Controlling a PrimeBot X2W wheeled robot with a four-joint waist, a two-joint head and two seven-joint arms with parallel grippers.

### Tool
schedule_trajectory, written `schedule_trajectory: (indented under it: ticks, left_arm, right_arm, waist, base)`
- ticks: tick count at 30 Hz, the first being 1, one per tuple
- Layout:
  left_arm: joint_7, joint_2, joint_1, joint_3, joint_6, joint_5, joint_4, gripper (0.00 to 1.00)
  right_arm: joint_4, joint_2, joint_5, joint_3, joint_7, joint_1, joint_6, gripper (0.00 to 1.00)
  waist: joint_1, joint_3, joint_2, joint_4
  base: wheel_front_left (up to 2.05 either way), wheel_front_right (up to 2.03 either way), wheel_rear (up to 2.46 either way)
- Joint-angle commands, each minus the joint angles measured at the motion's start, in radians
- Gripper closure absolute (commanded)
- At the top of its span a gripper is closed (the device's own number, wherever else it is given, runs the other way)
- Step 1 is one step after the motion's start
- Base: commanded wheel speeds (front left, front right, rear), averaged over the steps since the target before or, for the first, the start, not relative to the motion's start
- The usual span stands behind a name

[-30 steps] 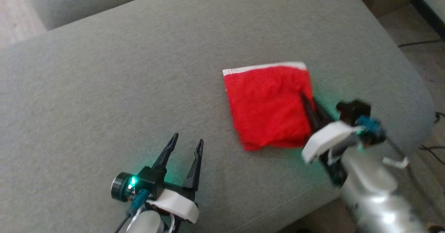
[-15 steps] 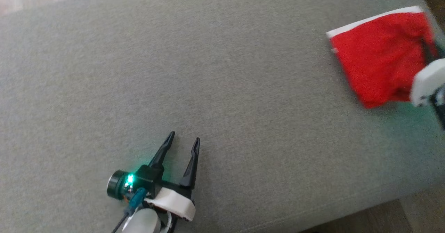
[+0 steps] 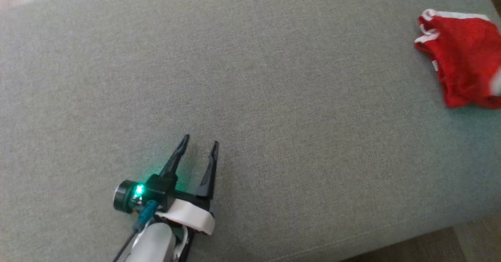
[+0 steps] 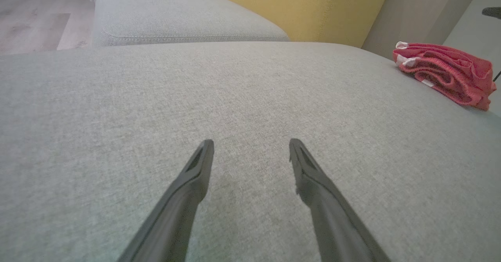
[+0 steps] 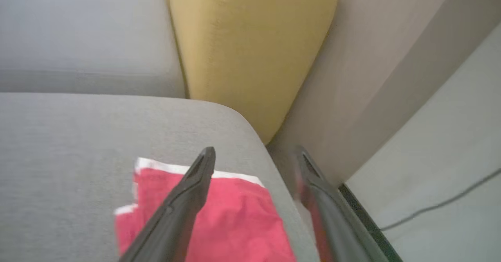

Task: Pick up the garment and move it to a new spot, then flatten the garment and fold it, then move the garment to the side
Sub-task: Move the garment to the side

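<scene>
The garment [image 3: 464,74] is a folded red piece with white trim. It lies at the far right of the grey cushion [image 3: 250,97], close to the cushion's edge. From the left wrist it appears as a low red stack [image 4: 446,72] at the upper right. My left gripper [image 3: 200,144] hovers open over bare cushion at the lower left, far from the garment, its fingers [image 4: 193,176] spread with nothing between them. In the right wrist view my right gripper [image 5: 254,156] stands open just above the garment [image 5: 235,223], one finger over the red cloth, the other over the cushion's right edge.
A yellow cushion [image 5: 250,47] stands behind the grey one, with a second grey cushion [image 4: 176,19] beside it. Past the right edge stands a pale wall with a dark cable [image 5: 438,207]. Wooden floor [image 4: 31,23] shows at the far left.
The right gripper has moved the garment right, so it now sits at the view's right edge. The right gripper has let go of the garment and opened. The garment's near corner looks more bunched.
</scene>
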Motion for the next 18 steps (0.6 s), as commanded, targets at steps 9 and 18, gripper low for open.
schedule_trajectory:
  ticks: [9, 18]
  left_arm:
    - [-0.01, 0.003, 0.025, 0.124, 0.027, -0.007, -0.048, 0.0]
    - [-0.01, 0.003, 0.078, 0.187, 0.035, -0.013, -0.047, 0.0]
  right_arm:
    - [-0.3, 0.235, 0.071, 0.055, -0.028, 0.129, -0.001, 0.0]
    - [-0.47, 0.338, 0.132, 0.119, -0.028, 0.414, -0.001, 0.0]
  waist:
    - [0.0, -0.076, 0.0, 0.042]
    - [0.0, -0.143, 0.0, 0.137]
  base:
    - [0.0, 0.0, 0.0]
    - [0.0, 0.0, 0.0]
